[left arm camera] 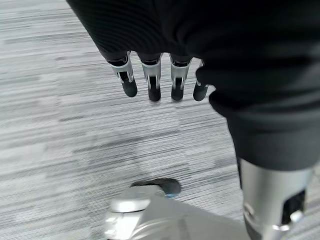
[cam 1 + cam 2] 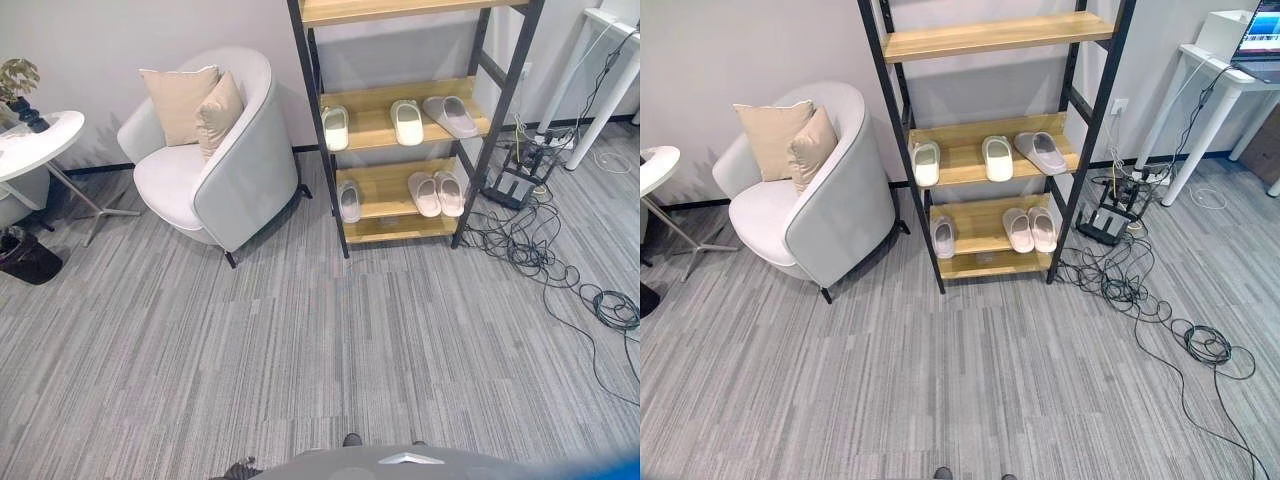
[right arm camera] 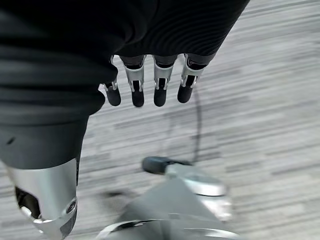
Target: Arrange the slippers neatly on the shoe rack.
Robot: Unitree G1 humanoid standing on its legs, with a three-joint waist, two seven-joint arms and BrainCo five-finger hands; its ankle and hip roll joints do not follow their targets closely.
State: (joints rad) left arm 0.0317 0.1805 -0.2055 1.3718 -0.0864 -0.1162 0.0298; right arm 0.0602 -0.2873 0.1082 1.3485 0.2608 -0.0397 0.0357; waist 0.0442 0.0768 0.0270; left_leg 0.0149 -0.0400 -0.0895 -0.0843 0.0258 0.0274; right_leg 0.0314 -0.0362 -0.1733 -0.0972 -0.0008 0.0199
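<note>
The shoe rack (image 2: 405, 186), black-framed with wooden shelves, stands against the far wall. Its middle shelf holds two whitish slippers (image 2: 335, 127) (image 2: 406, 121) set apart and a greyish slipper (image 2: 450, 115) lying at an angle. On the lower shelf a grey slipper (image 2: 348, 200) lies alone at the left, and a pink pair (image 2: 437, 193) sits side by side at the right. My left hand (image 1: 152, 82) hangs over the carpet with fingers straight, holding nothing. My right hand (image 3: 160, 85) hangs the same way, open and empty. Both are far from the rack.
A grey armchair (image 2: 215, 165) with two beige cushions (image 2: 195, 105) stands left of the rack. A round white table (image 2: 35, 145) is at far left. Loose black cables (image 2: 540, 255) sprawl on the carpet right of the rack, by a white desk (image 2: 605, 75).
</note>
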